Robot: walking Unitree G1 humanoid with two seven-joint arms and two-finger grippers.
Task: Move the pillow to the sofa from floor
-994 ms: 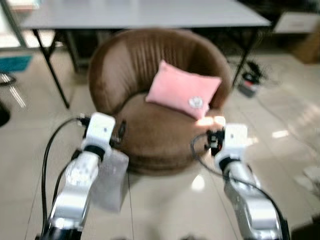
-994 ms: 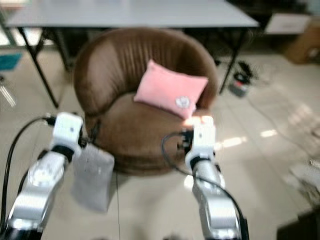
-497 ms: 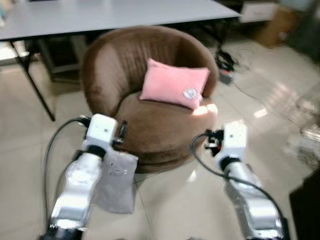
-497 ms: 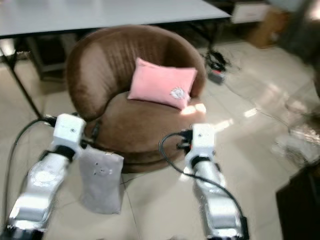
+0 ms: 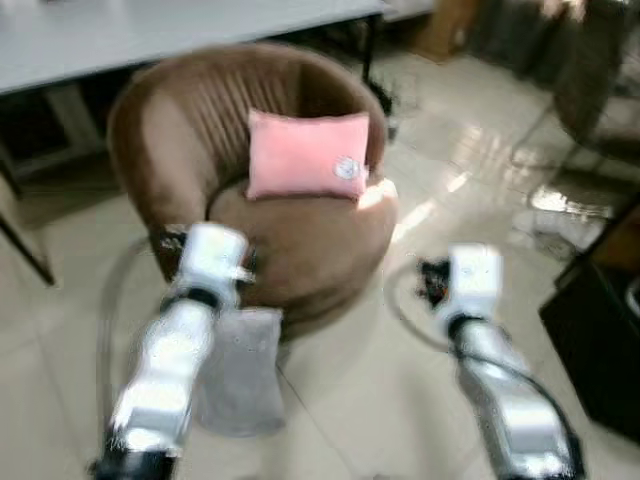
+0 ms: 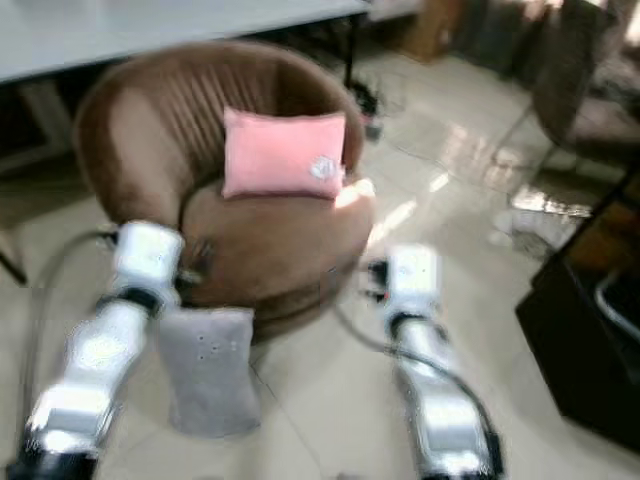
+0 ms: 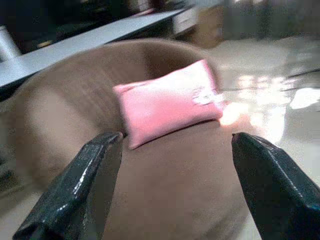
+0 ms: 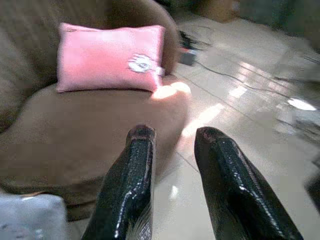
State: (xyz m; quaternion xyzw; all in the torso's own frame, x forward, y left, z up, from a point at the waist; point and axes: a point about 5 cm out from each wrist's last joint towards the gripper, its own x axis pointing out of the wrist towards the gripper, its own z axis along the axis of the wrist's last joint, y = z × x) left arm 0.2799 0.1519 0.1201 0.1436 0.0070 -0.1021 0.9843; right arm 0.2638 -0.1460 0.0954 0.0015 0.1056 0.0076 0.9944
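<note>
Change: the whole view has swung since a second ago, so the camera has turned; the round chair now sits further left and a dark cabinet has come into sight at the right edge. The pink pillow lies on the chair as before.
Pink pillow (image 5: 307,154): on the seat of the brown round sofa chair (image 5: 170,130), leaning upright against its backrest, a small white emblem on its right part.
Grey pillow (image 6: 208,370): on the tiled floor (image 5: 400,360), just in front of the chair's base, beside the left arm.
Left gripper (image 7: 172,165): fingers spread wide, holding nothing, pointing at the chair seat.
Right gripper (image 8: 172,150): fingers narrowly apart, holding nothing, near the seat's front edge.
Table (image 5: 120,30): grey top behind the chair.
Dark cabinet (image 6: 590,340): at the right.
</note>
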